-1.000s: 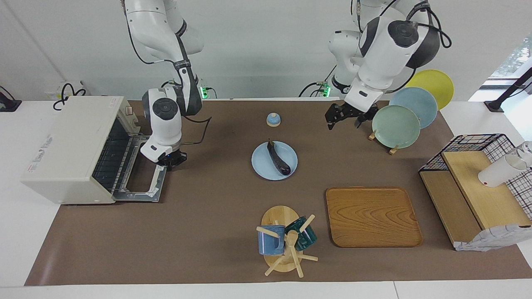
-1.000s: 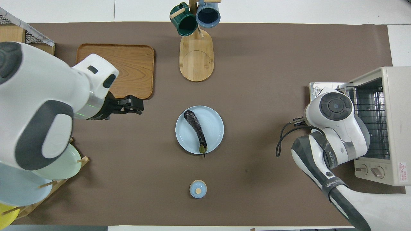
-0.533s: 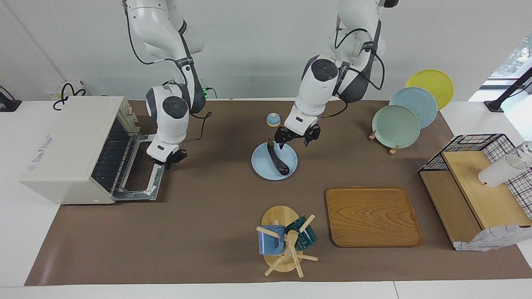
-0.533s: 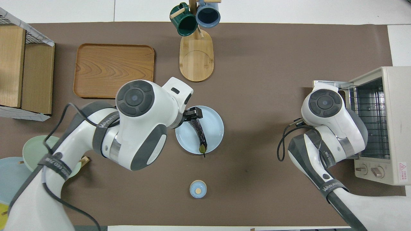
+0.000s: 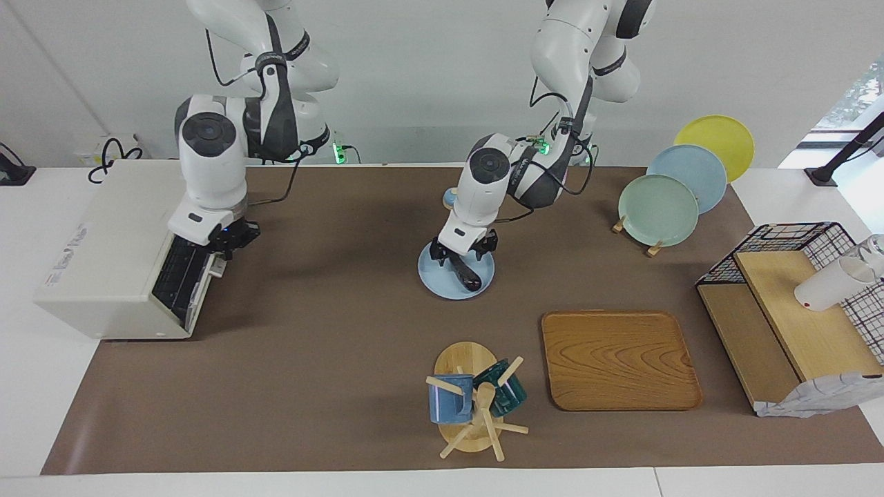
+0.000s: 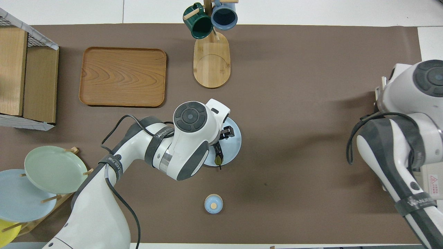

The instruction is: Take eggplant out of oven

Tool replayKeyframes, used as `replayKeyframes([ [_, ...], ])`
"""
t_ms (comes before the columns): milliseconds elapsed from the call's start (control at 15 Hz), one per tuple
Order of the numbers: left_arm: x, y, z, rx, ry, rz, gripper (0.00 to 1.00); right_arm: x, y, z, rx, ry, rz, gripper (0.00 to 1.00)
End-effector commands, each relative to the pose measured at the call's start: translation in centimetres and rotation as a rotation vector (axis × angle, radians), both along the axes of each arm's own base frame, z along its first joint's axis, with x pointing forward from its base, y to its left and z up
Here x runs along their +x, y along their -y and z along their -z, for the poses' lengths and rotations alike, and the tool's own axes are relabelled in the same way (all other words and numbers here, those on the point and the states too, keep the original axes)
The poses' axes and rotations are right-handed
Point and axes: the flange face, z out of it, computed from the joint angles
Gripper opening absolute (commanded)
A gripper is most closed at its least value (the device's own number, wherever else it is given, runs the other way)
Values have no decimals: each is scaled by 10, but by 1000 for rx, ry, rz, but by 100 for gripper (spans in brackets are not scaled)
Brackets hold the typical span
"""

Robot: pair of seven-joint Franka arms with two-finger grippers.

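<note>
The dark eggplant [image 5: 470, 277] lies on a light blue plate [image 5: 431, 279] in the middle of the table, outside the oven. My left gripper [image 5: 461, 254] is low over the plate, open, with its fingers astride the eggplant's stem half. In the overhead view the left gripper [image 6: 225, 133] covers most of the eggplant [image 6: 218, 155], and only the stem end shows on the plate [image 6: 232, 147]. The cream-white oven [image 5: 103, 235] stands at the right arm's end of the table. Its dark glass door [image 5: 181, 279] is raised almost shut. My right gripper [image 5: 231, 240] is at the door's top edge.
A small blue bell [image 6: 213, 203] sits nearer to the robots than the plate. A wooden tray [image 5: 618, 359] and a mug tree [image 5: 473, 400] lie farther from the robots. A rack of plates [image 5: 659, 207] and a wire shelf [image 5: 787, 310] stand toward the left arm's end.
My left gripper swung from by the plate rack to over the plate and came down onto the eggplant. My right gripper lifted the oven door from lying flat open to almost shut.
</note>
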Motion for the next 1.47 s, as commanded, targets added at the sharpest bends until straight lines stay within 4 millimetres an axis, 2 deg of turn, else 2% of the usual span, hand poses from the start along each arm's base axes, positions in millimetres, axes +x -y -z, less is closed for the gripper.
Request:
replayKeyframes([
  [0,-7,5,7,-5,15,-34,100,7,56,4,35,-51,11,0],
  [133,-11,4,14,-3,15,-45,93,4,65,-20,75,-68,25,0],
  [200,-15,6,17,0,13,-41,88,3,64,-41,90,-76,44,0],
  [333,-18,5,22,-7,24,-43,76,6,47,-86,135,-77,64,1],
  [400,-18,5,21,-8,26,-43,68,8,31,-102,155,-66,57,10],
  [467,-17,5,21,-4,21,-43,48,9,26,-114,170,-47,71,18],
  [533,-15,3,18,-4,20,-43,17,13,21,-125,195,-21,94,25],
  [600,-10,-2,11,-3,22,-47,0,15,17,-134,230,-12,113,45],
  [667,-2,-7,-3,-2,20,-52,0,14,13,-143,260,-12,134,99],
  [800,20,-28,-43,-1,8,-64,0,12,7,-136,254,-34,264,100],
  [867,30,-41,-60,-3,9,-59,0,10,-2,-134,236,-48,327,100],
  [933,41,-54,-71,-4,7,-62,0,11,-15,-136,220,-43,330,100],
  [1000,57,-70,-82,-11,14,-68,0,13,-21,-145,223,-25,324,100],
  [1067,76,-87,-89,-23,32,-60,0,19,-26,-144,236,-26,319,100],
  [1133,96,-112,-93,-32,50,-64,0,21,-28,-139,237,-36,323,100],
  [1200,113,-138,-93,-38,64,-52,0,19,-42,-138,238,-46,327,100],
  [1267,131,-166,-95,-48,81,-39,0,20,-47,-138,237,-45,329,100],
  [1400,156,-214,-86,-45,94,-5,0,22,-48,-132,237,-48,336,100],
])
